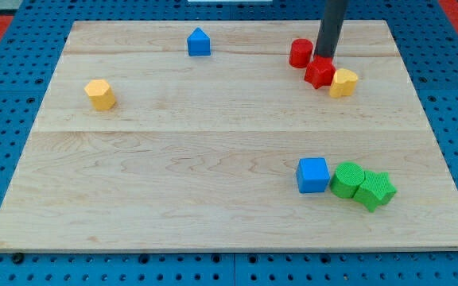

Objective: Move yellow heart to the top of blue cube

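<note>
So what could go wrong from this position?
My tip sits at the view's top between the red cylinder block and the red star-shaped block, which touches the yellow heart block. Pushing may drag the reds along. The green blocks crowd the blue cube.

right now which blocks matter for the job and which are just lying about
For the job:
yellow heart
blue cube
my tip, at the red star's top edge

Lying about:
red star
red cylinder
yellow hexagon
blue house-shaped block
green cylinder
green star
</note>
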You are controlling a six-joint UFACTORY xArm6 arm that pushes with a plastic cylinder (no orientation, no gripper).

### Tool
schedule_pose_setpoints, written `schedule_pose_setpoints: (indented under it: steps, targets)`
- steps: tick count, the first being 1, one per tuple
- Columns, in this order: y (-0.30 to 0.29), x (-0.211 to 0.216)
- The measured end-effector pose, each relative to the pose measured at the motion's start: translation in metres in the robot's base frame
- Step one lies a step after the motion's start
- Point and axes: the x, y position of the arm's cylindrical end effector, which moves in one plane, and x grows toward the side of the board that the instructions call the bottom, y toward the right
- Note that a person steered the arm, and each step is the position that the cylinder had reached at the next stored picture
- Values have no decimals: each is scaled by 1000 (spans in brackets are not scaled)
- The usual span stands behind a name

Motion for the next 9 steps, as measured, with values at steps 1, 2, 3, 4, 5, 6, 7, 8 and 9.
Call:
schedule_pose_setpoints:
  steps: [1,2,3,4,5,6,7,8,9]
  targets:
    - [0,23]
    - [0,29]
    - [5,15]
    - [20,8]
    - [45,22]
    - [54,60]
    - [53,101]
    - [53,73]
    - [38,44]
